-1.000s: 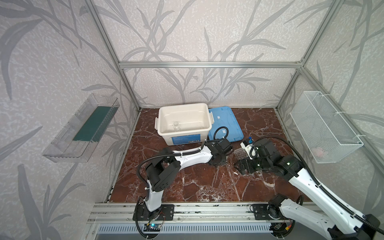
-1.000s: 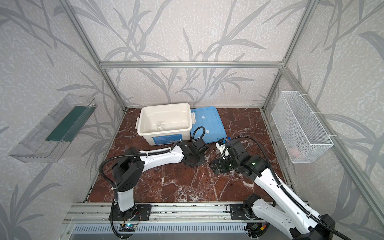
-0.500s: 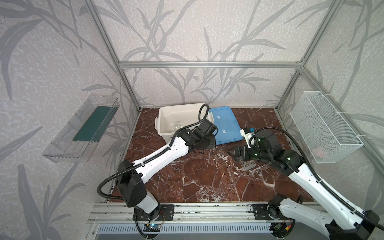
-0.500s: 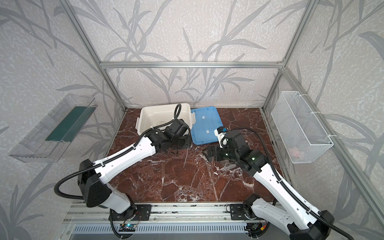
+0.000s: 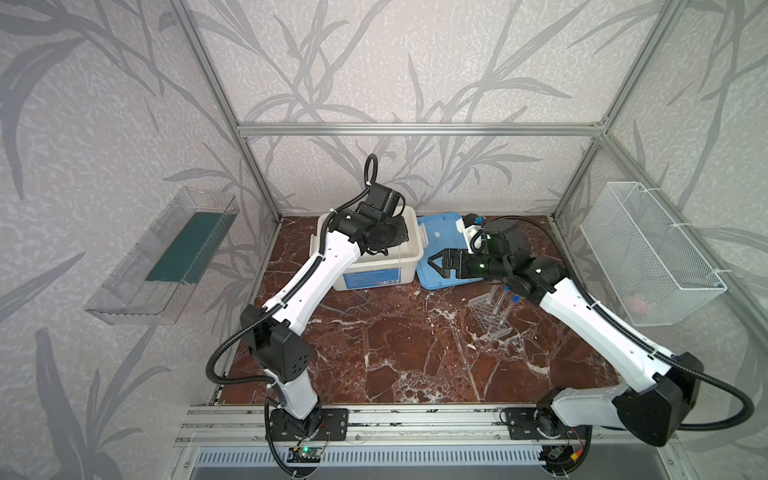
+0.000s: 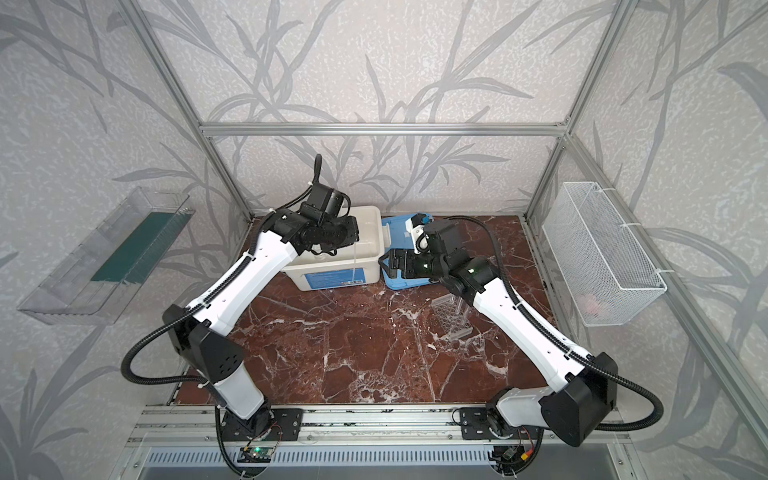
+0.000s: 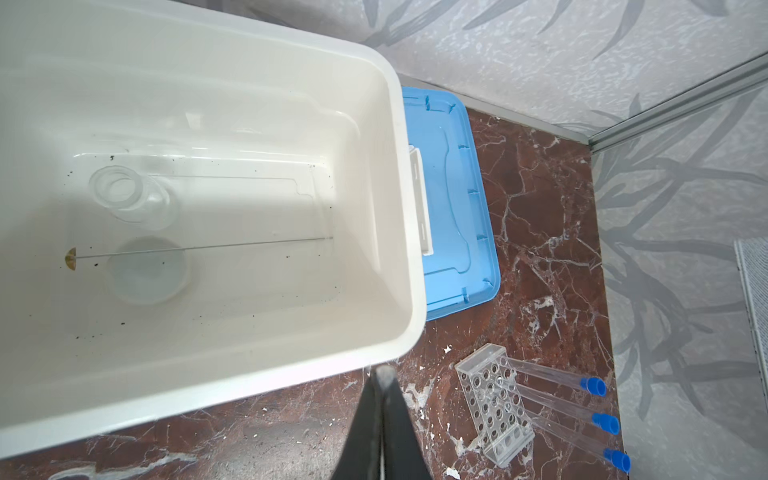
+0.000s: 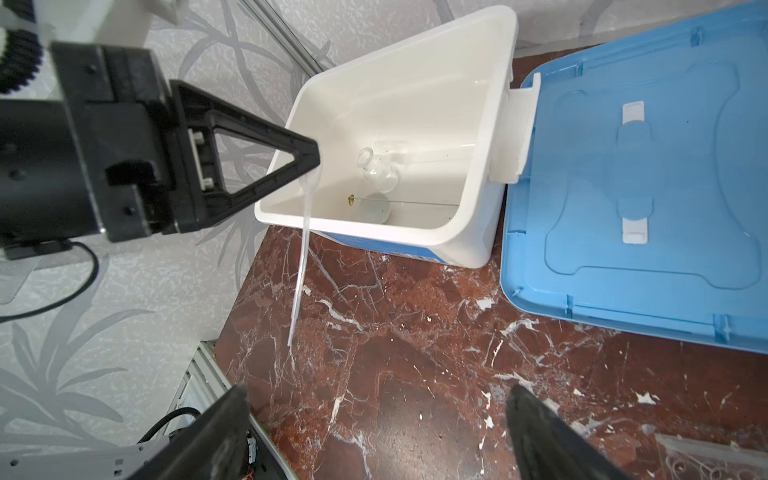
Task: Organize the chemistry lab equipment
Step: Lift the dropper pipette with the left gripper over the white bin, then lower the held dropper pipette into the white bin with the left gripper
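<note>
Pipette [image 8: 301,257] was mid drop-off, I reckon: left gripper [image 8: 313,156] pinched tight on it, stem dangling below the fingers [image 8: 249,120] outside the tub [image 8: 374,236] rim, right gripper [image 8: 376,399] splayed wide, empty, so next it needed carrying over the tub.

Three test tubes [image 7: 557,405] and one rack [image 7: 494,409] are lying near the white tub [image 7: 399,187]. One flask [image 7: 129,195], one dish [image 7: 145,270] and one rod [image 7: 208,245] are sitting inside it; one pipette [image 8: 301,257] is hanging and one lid [image 7: 457,208] lying beside it.
</note>
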